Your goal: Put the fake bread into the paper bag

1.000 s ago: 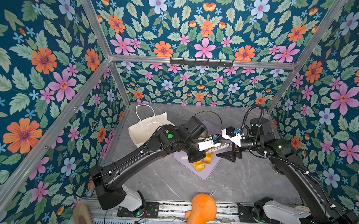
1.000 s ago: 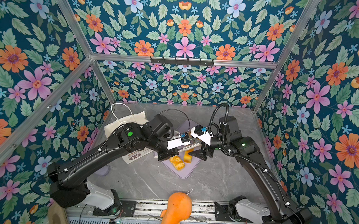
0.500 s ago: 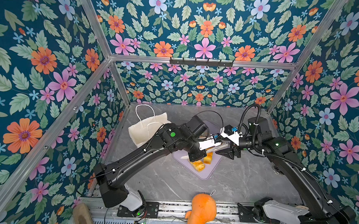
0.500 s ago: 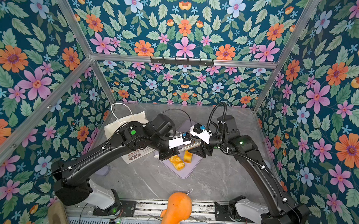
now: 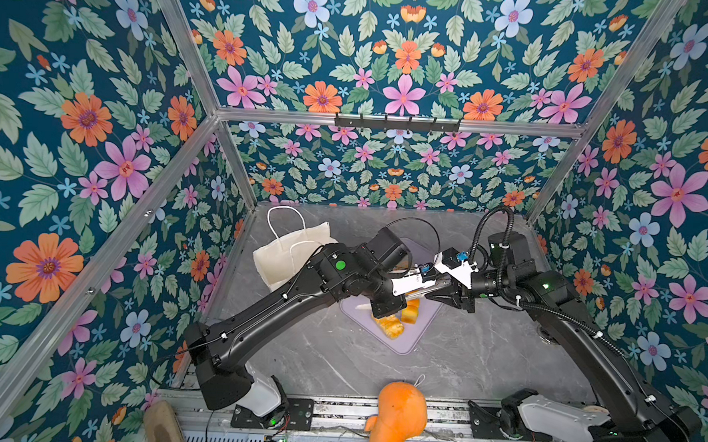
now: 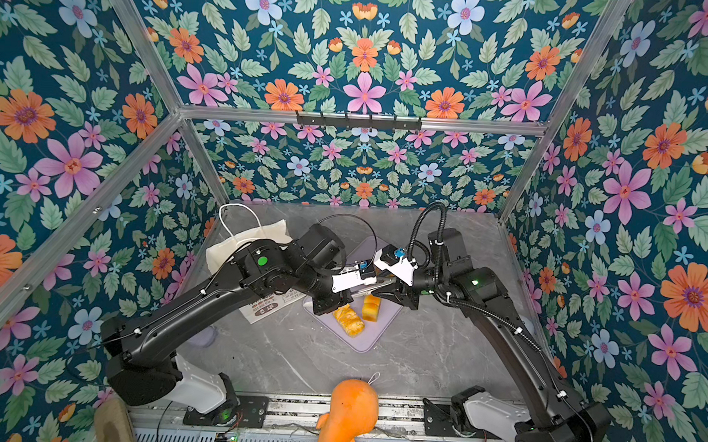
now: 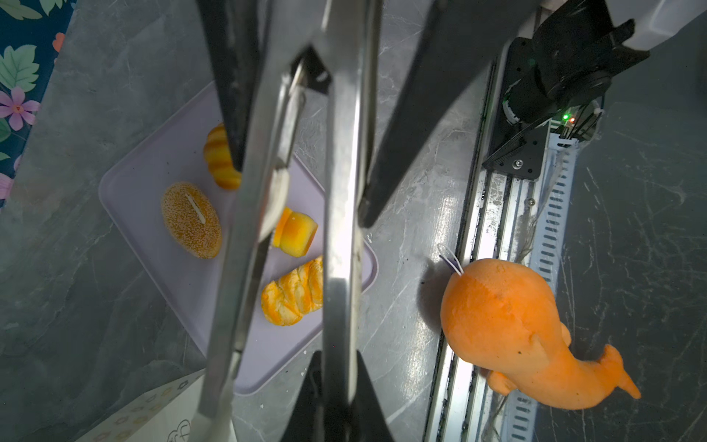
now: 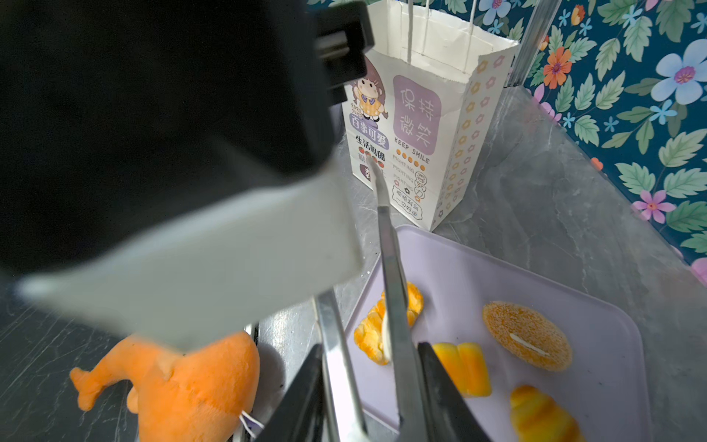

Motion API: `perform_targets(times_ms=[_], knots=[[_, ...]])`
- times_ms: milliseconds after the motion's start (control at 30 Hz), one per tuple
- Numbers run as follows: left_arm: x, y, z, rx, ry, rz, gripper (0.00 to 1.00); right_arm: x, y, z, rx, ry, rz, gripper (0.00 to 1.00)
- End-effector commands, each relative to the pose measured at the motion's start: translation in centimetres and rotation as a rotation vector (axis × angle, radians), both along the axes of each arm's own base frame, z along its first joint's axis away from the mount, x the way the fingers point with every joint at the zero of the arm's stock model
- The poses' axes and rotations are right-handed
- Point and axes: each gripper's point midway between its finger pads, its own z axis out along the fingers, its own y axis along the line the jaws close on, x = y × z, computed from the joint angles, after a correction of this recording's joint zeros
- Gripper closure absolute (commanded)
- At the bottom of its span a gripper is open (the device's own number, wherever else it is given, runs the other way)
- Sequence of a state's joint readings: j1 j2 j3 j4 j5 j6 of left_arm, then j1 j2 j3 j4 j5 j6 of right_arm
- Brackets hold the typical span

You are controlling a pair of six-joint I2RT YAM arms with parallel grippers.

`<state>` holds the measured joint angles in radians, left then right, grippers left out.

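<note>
**Top views and wrist views: both grippers on the tongs, bread on the tray**

Top views: I see the left gripper and the right gripper meeting tip to tip above a lilac tray, with metal tongs between them. The paper bag stands upright at the back left of the desk, mouth open, near the tray. Of the fake bread, only the twisted roll and the loaf piece show under the arms, and both lie on the tray. An orange plush toy sits at the front edge.

Left wrist: all four breads lie on the tray, apart from one another: bun, croissant, loaf piece, twisted roll. My left gripper is clamped narrow on one arm of the tongs. The right gripper's fingers flank both arms.

Right wrist: the right gripper stands narrow, its fingers against the tongs' arms on either side. The paper bag stands just beside the tray's corner.
</note>
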<state>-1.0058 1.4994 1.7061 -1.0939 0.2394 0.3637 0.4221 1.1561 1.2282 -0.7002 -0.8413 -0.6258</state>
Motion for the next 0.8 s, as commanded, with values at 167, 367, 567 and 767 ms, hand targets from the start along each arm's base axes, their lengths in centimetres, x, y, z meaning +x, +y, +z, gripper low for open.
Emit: perform_targets(times_ms=[167, 367, 567, 767], knots=[[0.0, -1.4, 1.6, -0.098, -0.003, -0.002, 0.95, 0.3, -0.1, -0.1, 0.011, -0.026, -0.024, 0.77], [0.2, -1.7, 2.8, -0.146, -0.026, 0.008, 0.63, -0.1, -0.1, -0.2, 0.035, -0.033, -0.021, 0.87], [0.4, -1.2, 4.6, -0.207, -0.066, 0.036, 0.44, -0.3, -0.4, -0.8, 0.038, -0.046, -0.036, 0.90], [1.1, -0.1, 4.8, -0.265, -0.028, 0.034, 0.34, -0.7, -0.5, -0.7, 0.056, -0.075, -0.031, 0.91]])
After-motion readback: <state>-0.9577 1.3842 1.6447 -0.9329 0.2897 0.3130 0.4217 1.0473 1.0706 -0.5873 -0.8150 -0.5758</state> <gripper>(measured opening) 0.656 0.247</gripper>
